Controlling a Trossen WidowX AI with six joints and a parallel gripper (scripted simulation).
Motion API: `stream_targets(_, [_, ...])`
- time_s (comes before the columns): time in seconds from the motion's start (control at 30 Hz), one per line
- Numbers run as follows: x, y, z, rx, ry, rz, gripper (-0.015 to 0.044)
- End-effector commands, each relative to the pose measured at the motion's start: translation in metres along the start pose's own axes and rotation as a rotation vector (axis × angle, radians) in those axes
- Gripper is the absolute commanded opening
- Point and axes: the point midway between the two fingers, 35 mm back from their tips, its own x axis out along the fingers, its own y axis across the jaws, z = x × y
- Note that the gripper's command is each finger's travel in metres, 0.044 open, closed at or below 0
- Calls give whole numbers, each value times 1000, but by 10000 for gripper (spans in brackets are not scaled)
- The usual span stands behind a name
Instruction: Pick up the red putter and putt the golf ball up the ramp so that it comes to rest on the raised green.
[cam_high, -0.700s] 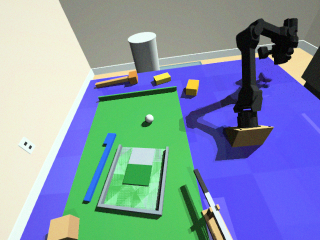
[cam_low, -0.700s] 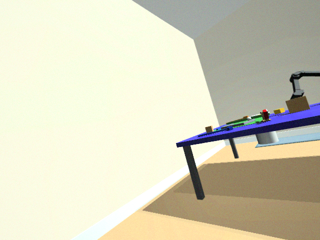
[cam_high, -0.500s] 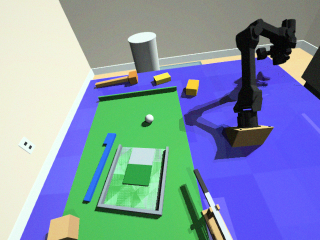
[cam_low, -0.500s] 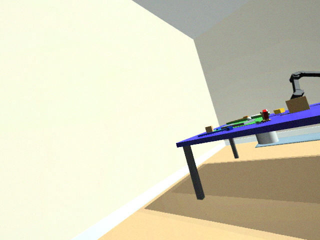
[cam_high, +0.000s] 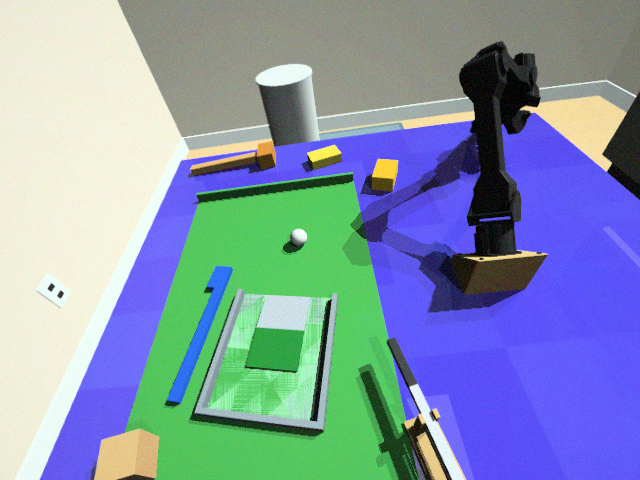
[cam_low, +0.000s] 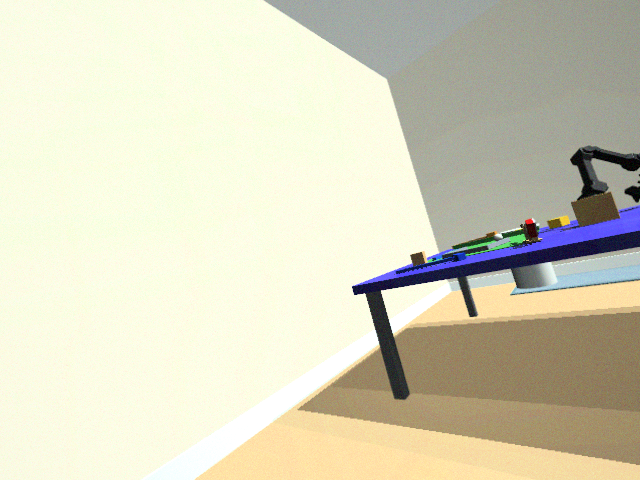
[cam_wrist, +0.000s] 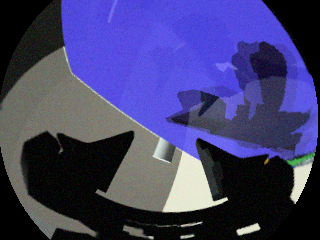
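The white golf ball (cam_high: 298, 236) lies on the green mat (cam_high: 242, 242), between the far dark green wall (cam_high: 273, 187) and the grey-framed raised green (cam_high: 275, 349) with its ramp. The putter's black and white shaft (cam_high: 416, 390) rests on a tan stand (cam_high: 424, 439) at the mat's near right corner. Its red head (cam_low: 529, 226) shows only in the exterior view. My gripper (cam_high: 521, 111) (cam_wrist: 166, 138) is open and empty. It hangs high above the table's far right part, far from the putter and the ball.
A blue bar (cam_high: 199, 335) lies left of the raised green and the putter's dark shadow to its right. An orange mallet (cam_high: 232, 161), two yellow blocks (cam_high: 324, 156) (cam_high: 385, 174) and a grey cylinder (cam_high: 286, 103) are at the back. A tan box (cam_high: 126, 454) sits near left.
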Motion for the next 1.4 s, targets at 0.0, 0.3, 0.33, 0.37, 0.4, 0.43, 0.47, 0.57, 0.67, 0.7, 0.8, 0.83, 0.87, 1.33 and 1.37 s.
stream_targets(0.0, [17,-23,-26,-196,41,-26,440])
stream_targets(0.3, [49,-73,-86,-570,155,-55,440])
stream_targets(0.33, [52,-78,-92,-610,170,-56,440])
stream_targets(0.37, [54,-85,-99,-650,184,-56,440])
stream_targets(0.4, [56,-91,-106,-690,199,-56,440])
stream_targets(0.43, [59,-97,-113,-729,215,-56,440])
stream_targets(0.47, [61,-104,-120,-766,233,-57,440])
stream_targets(0.57, [69,-128,-141,-869,295,-67,440])
stream_targets(0.67, [74,-153,-163,-969,361,-72,440])
stream_targets(0.7, [75,-162,-170,-1002,384,-72,440])
stream_targets(0.8, [76,-187,-191,-1098,454,-69,440])
stream_targets(0.83, [76,-196,-198,-1128,479,-68,440])
stream_targets(0.87, [76,-206,-206,-1157,506,-68,440])
stream_targets(1.33, [57,-361,-283,-1525,888,-120,440])
stream_targets(1.37, [55,-373,-286,-1556,912,-126,440])
